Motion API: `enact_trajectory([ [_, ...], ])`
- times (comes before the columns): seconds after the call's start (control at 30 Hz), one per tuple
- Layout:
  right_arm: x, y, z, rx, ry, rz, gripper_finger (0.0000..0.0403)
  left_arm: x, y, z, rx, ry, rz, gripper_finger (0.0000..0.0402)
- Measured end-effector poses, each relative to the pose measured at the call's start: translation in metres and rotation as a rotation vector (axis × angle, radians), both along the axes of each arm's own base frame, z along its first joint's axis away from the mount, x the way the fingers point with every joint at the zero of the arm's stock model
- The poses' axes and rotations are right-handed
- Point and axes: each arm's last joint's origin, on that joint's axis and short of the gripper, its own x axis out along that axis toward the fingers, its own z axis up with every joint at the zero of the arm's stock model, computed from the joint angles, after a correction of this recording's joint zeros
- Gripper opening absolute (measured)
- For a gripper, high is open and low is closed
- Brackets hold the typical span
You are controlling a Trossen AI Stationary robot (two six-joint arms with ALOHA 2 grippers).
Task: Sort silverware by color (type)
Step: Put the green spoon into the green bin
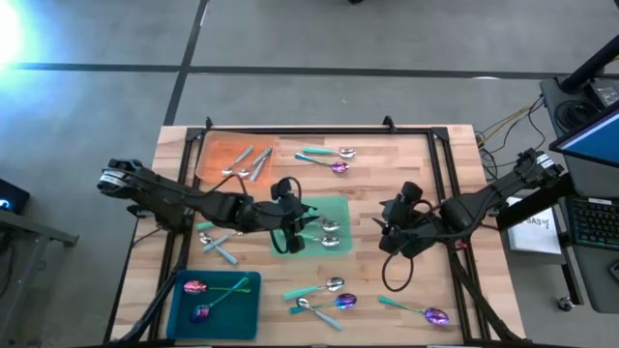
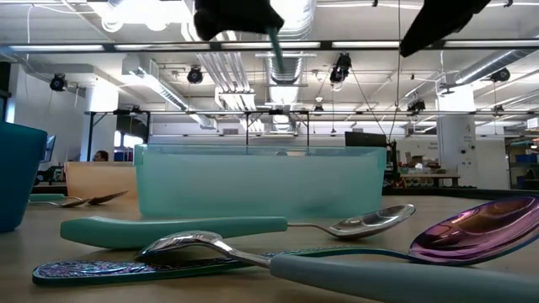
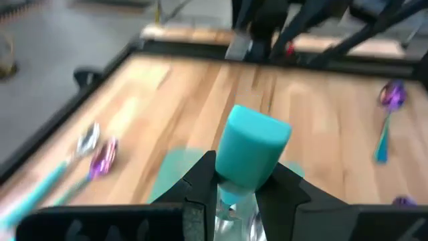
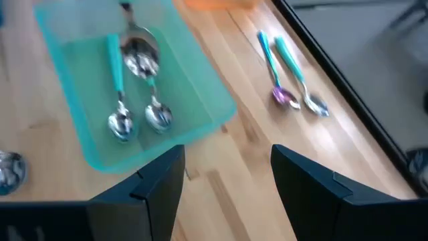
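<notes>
- The left gripper (image 1: 287, 215) hangs over the green bin (image 1: 338, 205) at mid-table, its dark fingers (image 3: 199, 194) pinching a teal-handled, silver-headed spoon (image 3: 247, 157); the handle end juts out past the fingertips and the bowl sits back between them.
- The silver-headed teal spoons (image 4: 137, 100) already lie in this bin, so it looks like the right destination; carry the spoon further over the bare green beside them before lowering.
- Come down until the spoon is close to the bin's floor and roughly parallel to the others, then spread the fingers; releasing from height risks a bounce onto the wooden table (image 1: 406, 174).
- Avoid nudging the spoons already placed.
- The right gripper (image 1: 395, 230) waits over bare wood right of the bin, fingers (image 4: 150, 184) spread and empty.
- Unsorted pieces remain: a pair of teal-handled spoons (image 1: 329, 157) at the far edge, a cluster (image 1: 324, 293) near the front, and a purple-headed spoon (image 1: 426, 311) front right.
</notes>
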Motion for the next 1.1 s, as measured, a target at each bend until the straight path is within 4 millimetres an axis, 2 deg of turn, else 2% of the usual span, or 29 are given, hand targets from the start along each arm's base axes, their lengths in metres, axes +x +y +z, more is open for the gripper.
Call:
enact_trajectory([
  [0.2,-0.005,-0.003,-0.003,0.012,0.027,-0.056,0.0215,-0.007,0.015,-0.015,-0.051,0.152,0.097,0.0059],
  [0.47,-0.008,-0.004,-0.004,-0.011,0.058,-0.062,0.0215,-0.010,0.027,-0.020,-0.043,0.217,0.158,0.0059],
  [0.7,-0.012,-0.006,-0.006,-0.036,0.103,-0.062,0.0215,-0.014,0.040,-0.015,-0.037,0.215,0.208,0.0059],
  [0.93,-0.015,-0.008,-0.006,-0.047,0.123,-0.063,0.0215,-0.009,0.041,0.011,-0.072,0.136,0.188,0.0059],
  [1.1,-0.017,-0.009,-0.006,-0.055,0.142,-0.070,0.0215,-0.004,0.039,0.009,-0.091,0.130,0.175,0.0059],
])
